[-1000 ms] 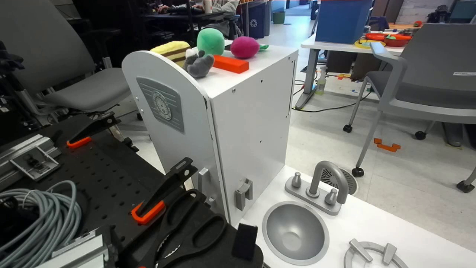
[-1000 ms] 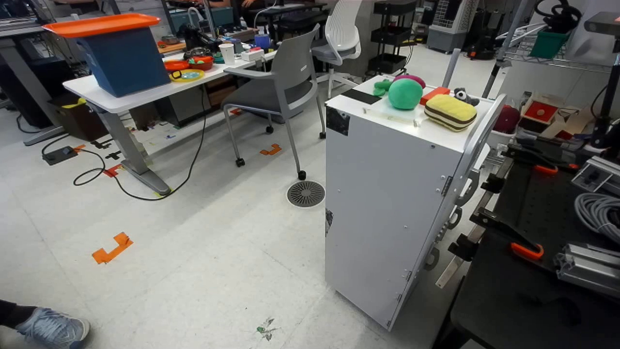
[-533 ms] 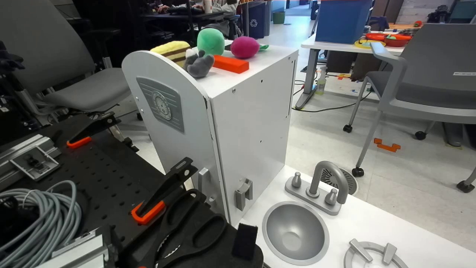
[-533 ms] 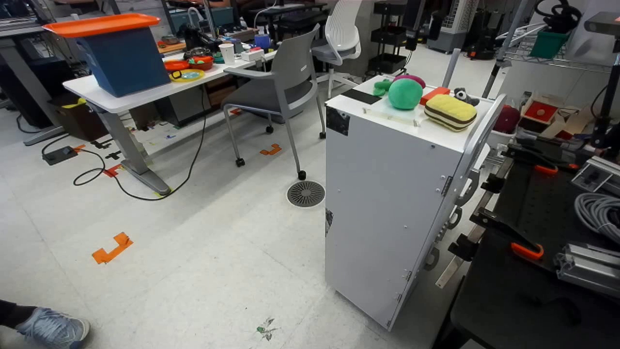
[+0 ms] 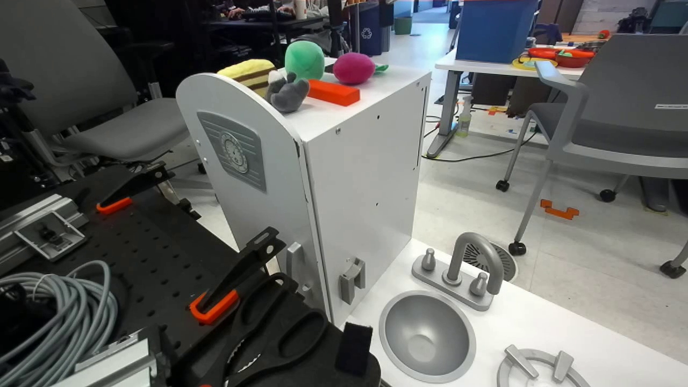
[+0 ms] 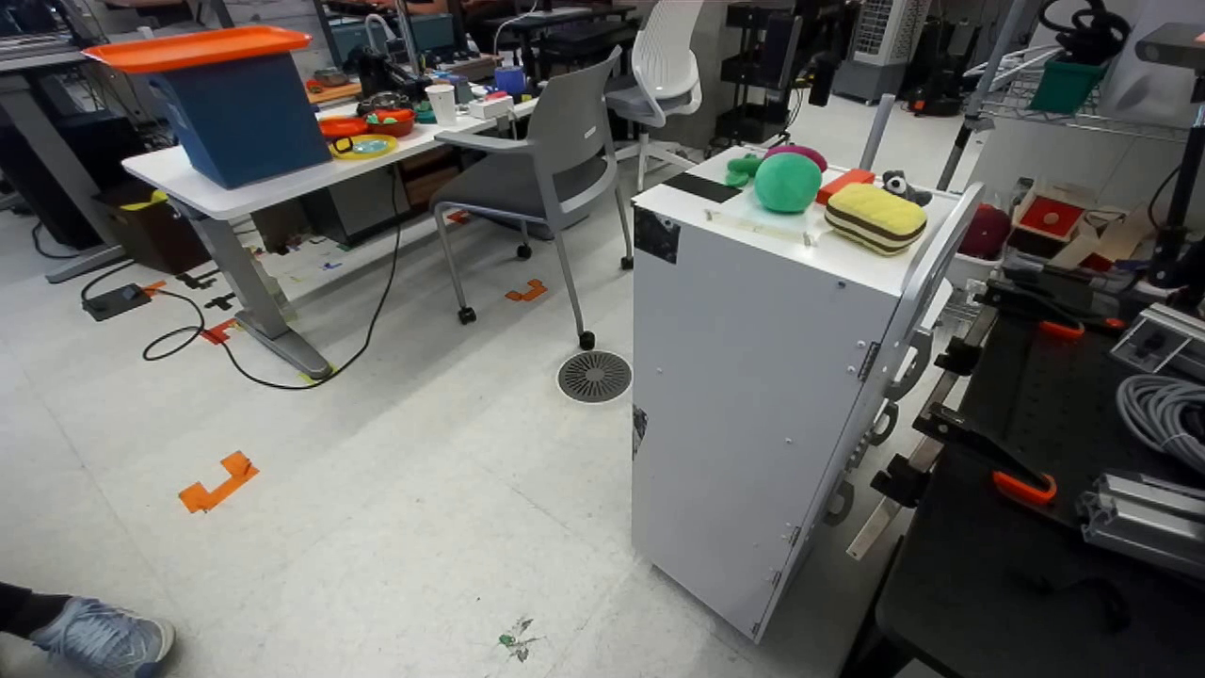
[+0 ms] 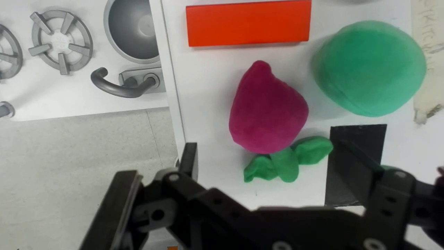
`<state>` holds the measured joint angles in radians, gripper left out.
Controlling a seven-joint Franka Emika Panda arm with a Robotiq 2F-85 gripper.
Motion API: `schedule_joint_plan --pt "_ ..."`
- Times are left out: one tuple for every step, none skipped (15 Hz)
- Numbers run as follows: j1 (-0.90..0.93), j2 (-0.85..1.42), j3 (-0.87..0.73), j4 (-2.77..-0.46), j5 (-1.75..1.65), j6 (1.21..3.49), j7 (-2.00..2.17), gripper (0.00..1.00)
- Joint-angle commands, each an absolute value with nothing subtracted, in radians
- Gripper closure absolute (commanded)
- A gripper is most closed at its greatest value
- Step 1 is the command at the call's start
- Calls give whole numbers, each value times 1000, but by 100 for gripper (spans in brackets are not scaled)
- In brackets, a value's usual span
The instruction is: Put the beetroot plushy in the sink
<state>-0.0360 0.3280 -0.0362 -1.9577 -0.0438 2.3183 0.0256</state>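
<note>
Magenta, green-leafed and bluntly tapered, the beetroot plushy (image 7: 267,113) faces a wide-gaping claw (image 7: 274,159).

Close above, the wrist view peers down at the cabinet top (image 7: 204,93), catching part of the sink (image 7: 131,33). Both exterior views share that top, facing down from farther back at opposite cabinet flanks (image 6: 739,405).

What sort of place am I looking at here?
Probably a lab or workshop rather than a home: a black workbench carries a coil of grey cable, a grey wheeled chair stands nearby, and a toy sink is set in a white play-kitchen counter.
</note>
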Motion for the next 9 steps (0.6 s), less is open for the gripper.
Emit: schedule_joint_plan --pt "-53 357 -17 -1932 19 2310 -28 0" --pt "-55 363 -16 -1929 35 2307 -35 0" --pt "-54 368 -16 -1929 45 2307 -39 0" --pt "-54 372 -16 -1927 50 2306 -44 0" --pt "-55 375 -17 -1927 56 2303 -50 0" --pt "-57 377 -18 -1927 58 2301 -56 0" --pt "-58 378 -20 -1929 54 2297 -59 0" --pt "-60 380 -21 -1930 54 2296 -62 0" --pt "-64 381 -22 -1933 54 2295 -66 0"
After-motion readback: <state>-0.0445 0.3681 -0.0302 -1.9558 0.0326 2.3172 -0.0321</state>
